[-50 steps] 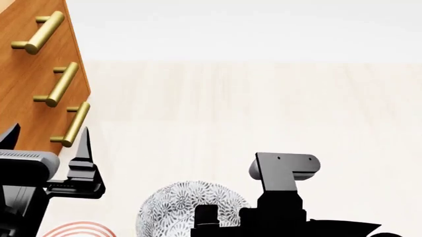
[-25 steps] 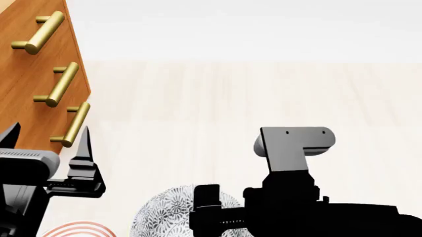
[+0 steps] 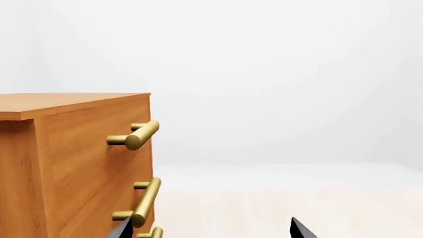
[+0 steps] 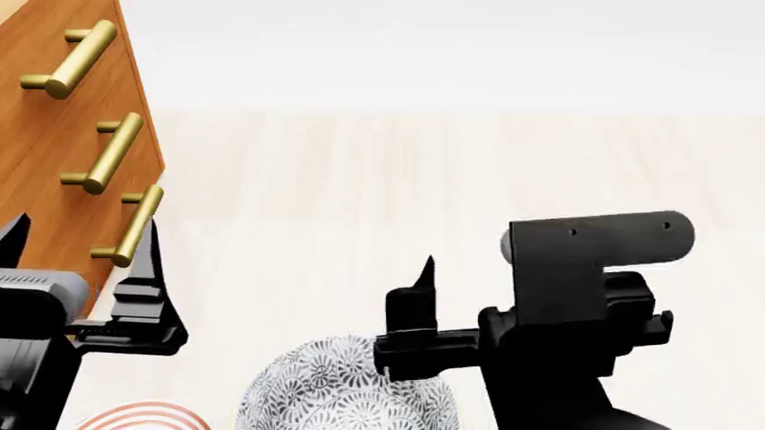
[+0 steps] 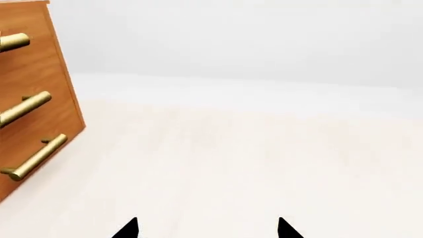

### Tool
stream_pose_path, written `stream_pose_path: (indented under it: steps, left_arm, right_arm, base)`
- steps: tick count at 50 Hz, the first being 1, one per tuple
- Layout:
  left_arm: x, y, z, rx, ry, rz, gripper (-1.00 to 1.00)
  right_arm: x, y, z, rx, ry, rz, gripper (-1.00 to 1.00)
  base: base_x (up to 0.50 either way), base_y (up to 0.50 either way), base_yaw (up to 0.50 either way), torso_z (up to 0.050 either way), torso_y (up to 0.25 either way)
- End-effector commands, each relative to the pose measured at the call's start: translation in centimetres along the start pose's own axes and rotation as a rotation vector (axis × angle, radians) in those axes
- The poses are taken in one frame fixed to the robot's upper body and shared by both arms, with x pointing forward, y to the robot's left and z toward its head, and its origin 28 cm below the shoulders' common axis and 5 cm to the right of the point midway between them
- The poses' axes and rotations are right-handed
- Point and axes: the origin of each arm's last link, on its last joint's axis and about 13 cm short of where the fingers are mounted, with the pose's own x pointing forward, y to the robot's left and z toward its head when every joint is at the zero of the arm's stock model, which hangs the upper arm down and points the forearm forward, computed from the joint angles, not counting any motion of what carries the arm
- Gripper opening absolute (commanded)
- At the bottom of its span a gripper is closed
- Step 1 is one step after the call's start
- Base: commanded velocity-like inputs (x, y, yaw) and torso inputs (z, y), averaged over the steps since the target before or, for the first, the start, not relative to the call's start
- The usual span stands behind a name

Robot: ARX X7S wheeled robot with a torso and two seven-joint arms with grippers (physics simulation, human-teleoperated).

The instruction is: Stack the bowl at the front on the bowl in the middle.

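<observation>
Starting with the head view: patterned grey-white bowl (image 4: 344, 387) sits at the 6 o'clock edge of the frame on the pale surface (image 4: 478, 170), partly cut off. Right gripper (image 4: 421, 278) hangs over it; one pointed black finger (image 4: 418, 291) stands just above the bowl's far rim, toward 1 o'clock of the bowl, not gripping it. Second finger hidden behind the arm. A red-ringed bowl (image 4: 143, 416) shows only as an arc at 7 o'clock. Left gripper (image 4: 81, 240) at 8 o'clock, tips up beside the wooden drawer unit (image 4: 60, 134) with brass handles (image 4: 110, 154); well clear of both bowls.

Left wrist view: two finger tips (image 3: 300, 230) spread wide, nothing between them; drawer unit at 9 o'clock. No bowl visible.

Right wrist view: two tips (image 5: 286, 229) spread wide over bare surface, nothing held. Drawer unit at 9 o'clock. Bowl out of view.
</observation>
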Motion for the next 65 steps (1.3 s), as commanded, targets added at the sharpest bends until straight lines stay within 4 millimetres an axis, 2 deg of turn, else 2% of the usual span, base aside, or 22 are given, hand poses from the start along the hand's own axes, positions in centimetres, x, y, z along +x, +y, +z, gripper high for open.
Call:
stream_pose_path:
  steps: [1,8,17,59,65]
  left_arm:
    - [-1.0,0.0,0.6,-0.086,-0.101,-0.035,1.00]
    - [-1.4,0.1,0.8,-0.151,-0.169,-0.038,1.00]
    - [-2.0,0.1,1.1,-0.161,-0.214,-0.050,1.00]
    - [-2.0,0.0,1.2,-0.147,-0.214,-0.056,1.00]
    - [-2.2,0.1,1.6,-0.155,-0.224,-0.055,1.00]
  right_arm:
    - [-0.7,0.3,-2.9,-0.152,-0.427,-0.079,1.00]
    - [-0.4,0.5,-4.2,-0.243,-0.526,-0.145,1.00]
    - [-1.0,1.1,-4.3,-0.311,-0.622,-0.161,1.00]
    - [-0.9,1.2,-4.9,-0.341,-0.613,-0.160,1.00]
    - [-1.2,1.3,-4.5,-0.349,-0.630,-0.164,1.00]
  base:
    - [0.00,0.00,0.00,0.000,0.000]
    - [0.00,0.00,0.00,0.000,0.000]
    - [0.00,0.00,0.00,0.000,0.000]
    - [0.00,0.00,0.00,0.000,0.000]
    - [0.00,0.00,0.00,0.000,0.000]
